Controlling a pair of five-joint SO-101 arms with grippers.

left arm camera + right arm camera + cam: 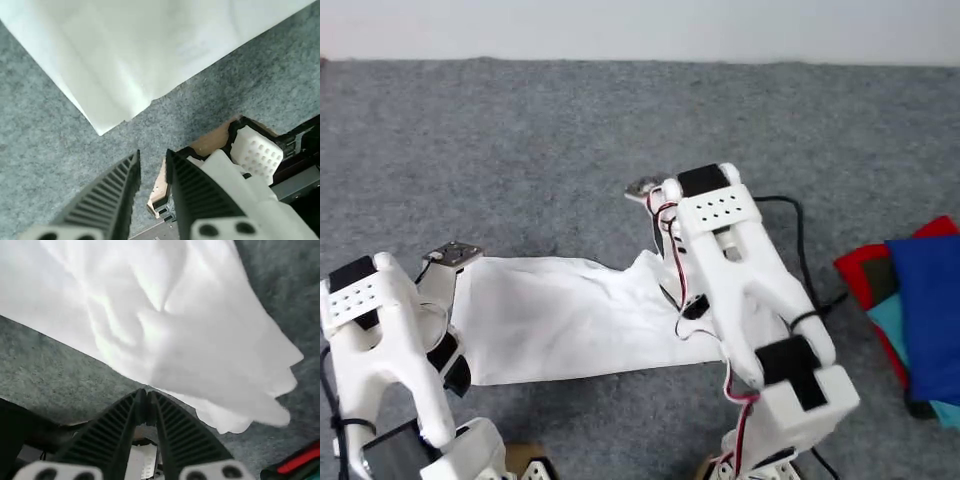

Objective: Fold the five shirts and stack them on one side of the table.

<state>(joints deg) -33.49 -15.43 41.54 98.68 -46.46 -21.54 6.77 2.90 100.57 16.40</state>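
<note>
Carpeting in grey, with a short pile, covers the surface (520,130) from the pale wall at the far edge to the arm bases at the near edge.

A white cloth shirt (560,315) lies spread across the middle of the surface between the two arms. It is a long, roughly rectangular shape. Its end toward the left arm is flat, and its end toward the right arm is bunched into a raised peak.

The white right arm (750,290) extends from its base at the near edge over the bunched end of the shirt. The white left arm (390,340) stands at the near left corner, just beside the flat end of the shirt.

A stack of folded shirts sits at the right edge of the surface, well apart from the white shirt. A dark blue shirt (925,300) lies on top, over a teal shirt (890,325) and a red shirt (855,270).

The right gripper (146,392) has black ribbed jaws pressed together with no visible gap. The tips meet at the near edge of the white shirt (175,315). Whether cloth is caught between them cannot be told.

The left gripper (152,155) has black ribbed jaws spread by a narrow gap, with nothing between them. It hangs over bare carpet near a corner of the white shirt (150,45), apart from it.

A white perforated block (257,152) on a wood-coloured plate (215,142) lies beyond the left jaws.
</note>
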